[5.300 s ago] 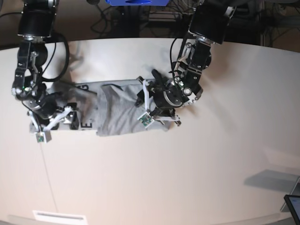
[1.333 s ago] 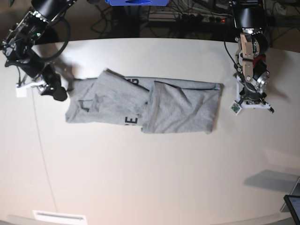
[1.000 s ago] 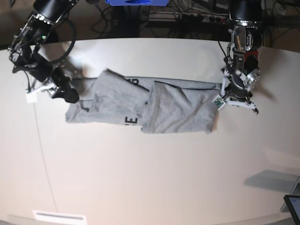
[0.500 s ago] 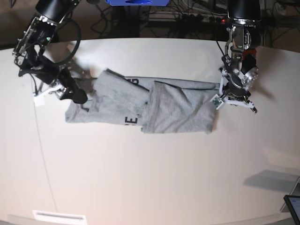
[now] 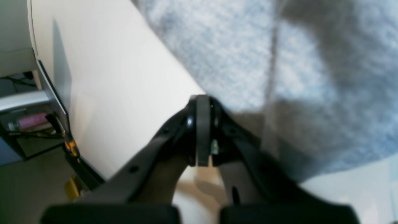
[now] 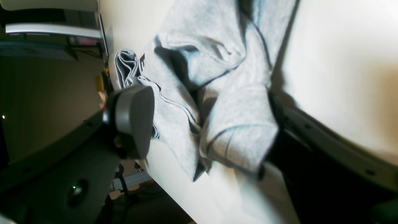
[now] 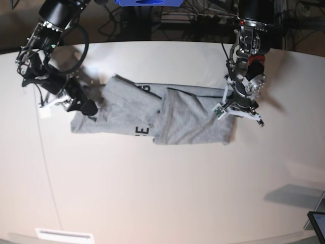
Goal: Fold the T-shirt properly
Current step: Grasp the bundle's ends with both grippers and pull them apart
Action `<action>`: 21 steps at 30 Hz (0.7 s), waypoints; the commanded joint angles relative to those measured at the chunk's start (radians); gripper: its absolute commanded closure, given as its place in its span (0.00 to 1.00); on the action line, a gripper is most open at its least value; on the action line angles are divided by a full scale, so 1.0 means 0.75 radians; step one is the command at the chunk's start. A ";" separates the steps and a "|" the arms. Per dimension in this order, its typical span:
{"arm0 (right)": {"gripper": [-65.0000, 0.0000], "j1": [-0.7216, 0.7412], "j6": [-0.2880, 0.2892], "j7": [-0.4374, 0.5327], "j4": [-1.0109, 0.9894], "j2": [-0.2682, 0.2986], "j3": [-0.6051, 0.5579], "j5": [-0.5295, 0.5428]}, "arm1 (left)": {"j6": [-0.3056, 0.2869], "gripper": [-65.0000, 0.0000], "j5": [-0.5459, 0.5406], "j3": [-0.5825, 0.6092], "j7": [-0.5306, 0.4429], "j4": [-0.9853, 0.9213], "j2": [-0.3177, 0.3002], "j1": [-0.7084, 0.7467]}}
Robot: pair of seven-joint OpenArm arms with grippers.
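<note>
Two grippers are being positioned at opposite ends of the T-shirt, which is lying partly folded as a long band on the table. The right gripper is being held wide open around the bunched sleeve end, not yet closed on it. The left gripper is being kept fully closed at the other edge, apparently holding nothing, probably to press or slide under that edge.

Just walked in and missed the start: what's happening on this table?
A two-armed robot is folding a grey T-shirt that lies partly folded in a long strip on the white table. The right gripper is wide open, straddling a bunched end of the shirt. The left gripper is shut at the shirt's opposite edge; whether it pinches any fabric is unclear.
</note>
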 commanded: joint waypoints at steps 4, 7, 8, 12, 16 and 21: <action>0.30 0.005 -0.021 -0.032 -0.010 0.006 -0.008 -0.125 | -0.019 1.00 -0.022 0.005 -0.006 0.087 -0.003 0.011; 0.30 0.007 -0.021 -0.032 -0.010 0.004 -0.008 -0.125 | -0.019 1.00 -0.022 0.005 -0.006 0.110 -0.003 0.013; 0.30 0.007 -0.021 -0.032 -0.010 0.002 -0.008 -0.125 | -0.019 1.00 -0.022 0.005 -0.006 0.110 -0.005 0.013; 0.41 0.011 -0.019 -0.032 -0.010 0.002 -0.008 -0.125 | -0.019 1.00 -0.022 -0.003 -0.004 0.101 -0.005 0.013; 0.67 0.023 -0.019 -0.032 -0.010 0.004 -0.008 -0.125 | -0.019 1.00 -0.022 -0.005 -0.004 0.099 -0.005 0.015; 0.89 0.025 -0.019 -0.032 -0.010 0.010 -0.008 -0.127 | -0.019 1.00 -0.022 0.007 -0.004 0.108 0.001 0.034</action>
